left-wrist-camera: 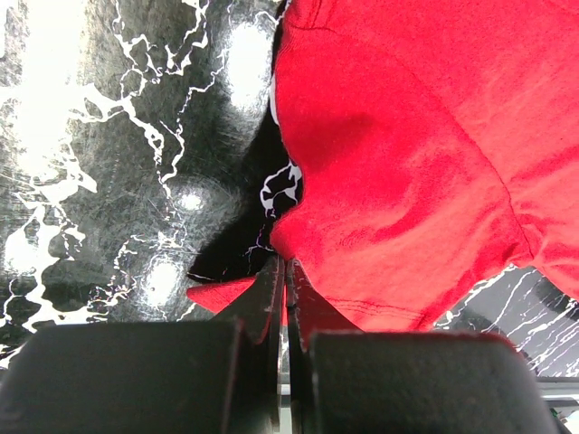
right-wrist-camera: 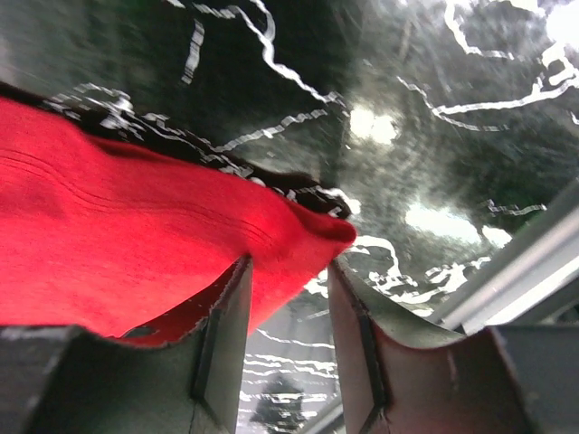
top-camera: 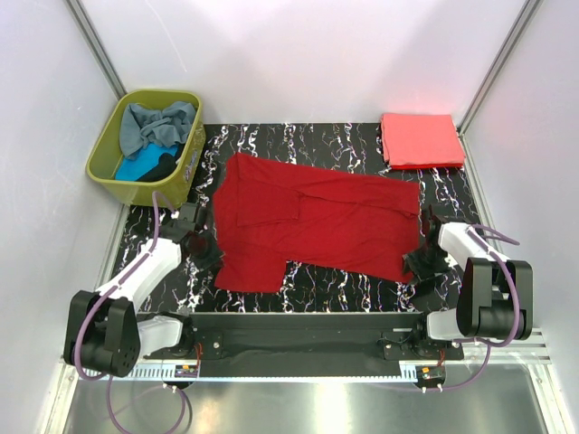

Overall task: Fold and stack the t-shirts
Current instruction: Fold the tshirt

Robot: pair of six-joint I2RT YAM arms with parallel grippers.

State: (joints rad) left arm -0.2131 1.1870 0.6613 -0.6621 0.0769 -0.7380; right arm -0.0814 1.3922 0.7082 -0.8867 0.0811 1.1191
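**Task item.** The large dark red cloth t-shirt (top-camera: 312, 221) lies spread and unfolded across the middle of the black, white-veined tabletop (top-camera: 362, 289). One sleeve is turned in over the body. Its left edge is near the left arm, and its right hem reaches the right arm.

**Left pincer** (left-wrist-camera: 286, 298). It is closed. The wrist view shows the two fingers pressed together on the shirt's left edge, with red cloth on both sides of them and that edge raised off the tabletop.

**Right pincer** (right-wrist-camera: 289, 307). It is part-open, with its fingers (right-wrist-camera: 226, 325) clearly apart. The shirt's right hem corner lies in the gap, resting against the left finger with its tip reaching the right one. No clamping of the cloth is visible.

**Other shirts.** A folded coral-pink cloth t-shirt (top-camera: 421, 140) lies flat at the far right corner, well apart from the red one. The olive-green plastic basket (top-camera: 104, 167) stands at the far left corner. It holds a crumpled grey-blue shirt (top-camera: 158, 122), a turquoise shirt (top-camera: 136, 167) and a black shirt (top-camera: 163, 167).
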